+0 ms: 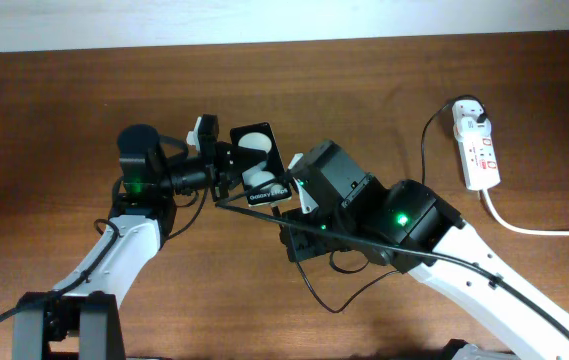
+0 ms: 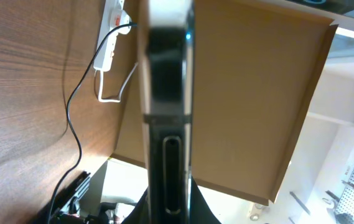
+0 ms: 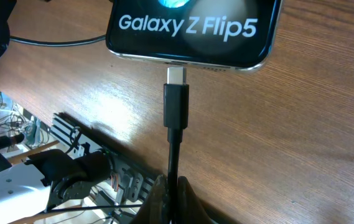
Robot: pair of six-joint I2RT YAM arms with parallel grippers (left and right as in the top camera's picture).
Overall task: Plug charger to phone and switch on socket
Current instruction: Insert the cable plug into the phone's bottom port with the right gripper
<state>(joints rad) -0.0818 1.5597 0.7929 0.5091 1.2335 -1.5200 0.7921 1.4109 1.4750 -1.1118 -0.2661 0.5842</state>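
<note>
Clamping the Galaxy Z Flip5 (image 3: 192, 28) above the table (image 1: 64, 120) in left gripper (image 1: 222, 165); pinching charger cable (image 3: 174, 155) in right gripper (image 3: 173, 196), USB-C tip (image 3: 177, 102) at the port (image 3: 177, 65). Keep square, push straight in.

right pincer (image 3: 172, 193) grips the charger (image 3: 176, 115), tip at the phone (image 3: 192, 28) edge.

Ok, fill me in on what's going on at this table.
The left end effector holds the phone. The right end effector grips the charger a little behind its connector, and the tip sits lined up with the phone's port but just short of it, not plugged in yet. The socket lies at the far right of the table.
</note>
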